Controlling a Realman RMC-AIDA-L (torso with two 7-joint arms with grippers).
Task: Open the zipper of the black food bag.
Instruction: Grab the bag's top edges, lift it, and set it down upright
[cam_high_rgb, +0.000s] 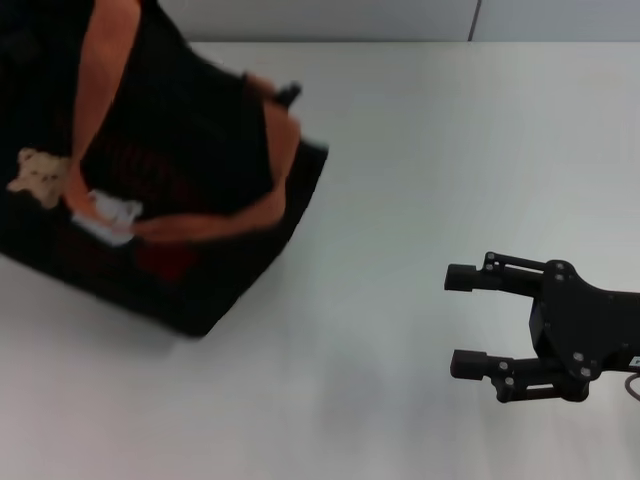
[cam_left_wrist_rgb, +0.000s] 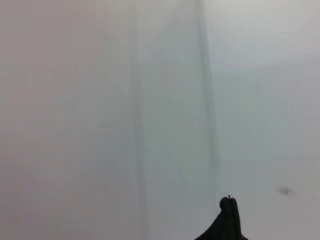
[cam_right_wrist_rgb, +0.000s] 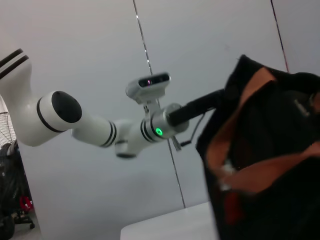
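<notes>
A: Where's the black food bag (cam_high_rgb: 160, 200)?

B: Far across the counter (cam_high_rgb: 420, 150) from the right gripper (cam_high_rgb: 470, 320), well apart. Right jaws spread, holding nothing, hovering over bare counter.

A: Left gripper?

B: The left arm (cam_right_wrist_rgb: 100, 127) reaches in behind the bag's top — jaws nearly closed, most likely gripping the bag. The bag looks lifted or tilted.

A: Handling?

B: Soft fabric, probably light and floppy — it'll sag and shift when tugged. The orange handles (cam_high_rgb: 200, 225) drape over the top. The zipper pull isn't visible, so locate it; pinch the pull while the other arm steadies the fabric.
</notes>
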